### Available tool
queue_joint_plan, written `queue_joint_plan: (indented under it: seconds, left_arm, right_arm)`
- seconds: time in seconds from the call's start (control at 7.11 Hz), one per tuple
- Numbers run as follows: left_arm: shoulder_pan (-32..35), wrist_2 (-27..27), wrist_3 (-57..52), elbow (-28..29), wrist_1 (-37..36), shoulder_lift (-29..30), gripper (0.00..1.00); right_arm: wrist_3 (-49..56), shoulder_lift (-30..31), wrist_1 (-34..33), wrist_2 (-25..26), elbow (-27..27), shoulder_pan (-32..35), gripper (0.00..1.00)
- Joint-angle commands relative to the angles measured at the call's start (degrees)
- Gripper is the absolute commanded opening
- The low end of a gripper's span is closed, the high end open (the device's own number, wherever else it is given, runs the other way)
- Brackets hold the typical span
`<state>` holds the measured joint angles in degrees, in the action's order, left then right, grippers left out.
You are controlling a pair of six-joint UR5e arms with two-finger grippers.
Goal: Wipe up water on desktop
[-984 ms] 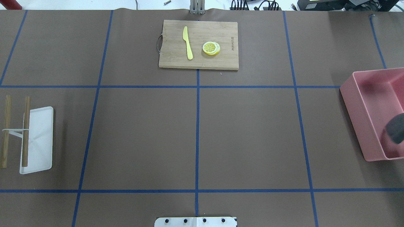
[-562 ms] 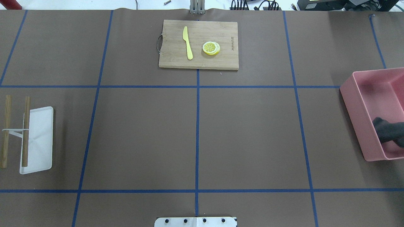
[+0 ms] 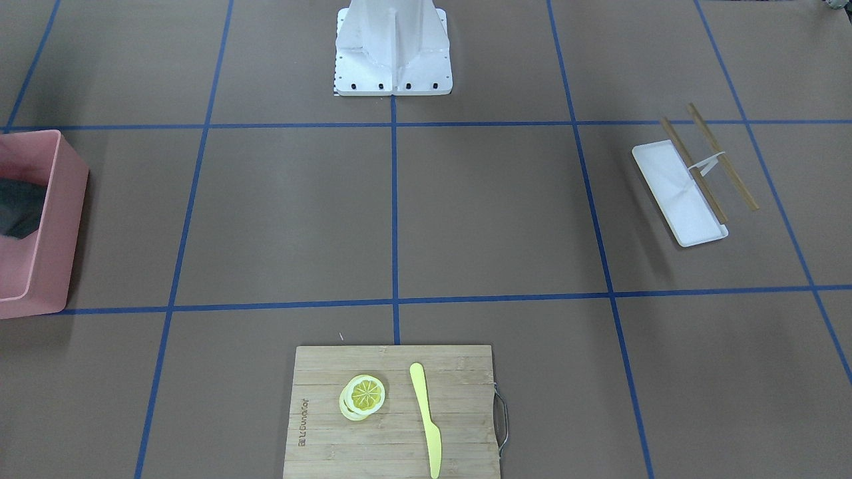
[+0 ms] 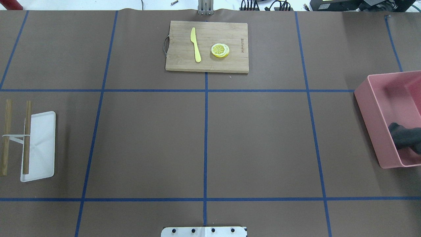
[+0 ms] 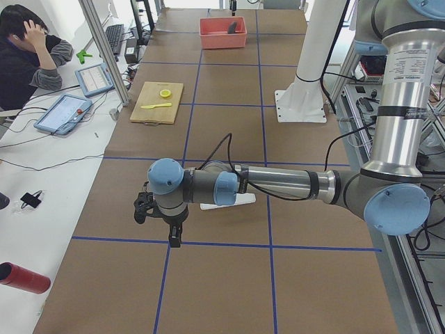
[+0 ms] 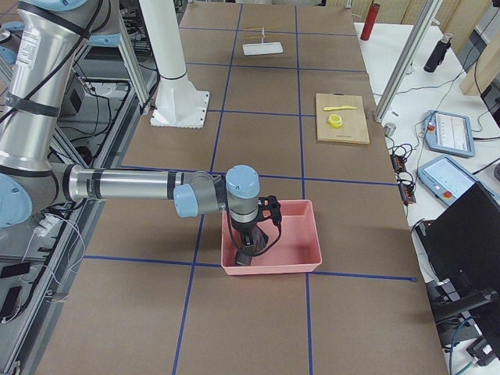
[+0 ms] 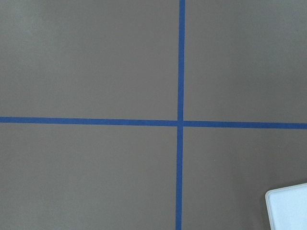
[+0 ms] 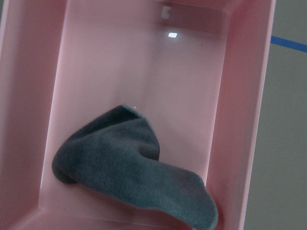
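Saw no water on counter [image 4: 256,141], grey cloth [image 8: 129,167] loose in pink bin [image 4: 371,125] at 3 o'clock, wiping judged finished; could not tell whether left claw [image 5: 174,239] or right claw [image 6: 251,245] gaped.

A bamboo cutting board [image 4: 206,46] sits at the middle of the desktop's [image 4: 263,141] far edge, opposite the robot, its metal handle [image 4: 165,45] pointing left. On the board, a yellow plastic knife [image 4: 195,44] lies beside a small stack of lemon slices [image 4: 220,50], close but not touching. A pink plastic bin [image 4: 375,125] stands at the right-hand edge, turned slightly askew. By the left-hand edge lies a flat white tray [image 4: 42,148]. Two wooden sticks [image 4: 27,138], joined by a thin white crosspiece [image 4: 14,135], lie there: one over the tray's outer rim, one just beyond it. A person [image 5: 28,49] sits at a side bench beyond the far edge.
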<state>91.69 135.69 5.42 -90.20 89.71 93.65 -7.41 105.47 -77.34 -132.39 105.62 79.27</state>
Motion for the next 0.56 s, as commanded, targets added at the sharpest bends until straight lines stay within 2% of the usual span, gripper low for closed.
queue_joint_plan:
  seconds: [0.0, 0.14, 0.42]
  left_arm:
    - [-2.2, -0.2, 2.3, 0.4, 1.8, 0.0, 0.98]
    - [-2.4, -0.2, 2.2, 0.5, 1.8, 0.0, 0.98]
    - [-2.4, -0.1, 2.2, 0.5, 1.8, -0.1, 0.98]
  right_arm:
    - [-3.2, -3.4, 0.1, 0.1, -2.7, 0.0, 1.0]
    - [-2.7, -5.6, 0.3, 0.2, -5.7, 0.0, 1.0]
    - [-2.5, -4.8, 0.3, 0.3, -7.1, 0.0, 1.0]
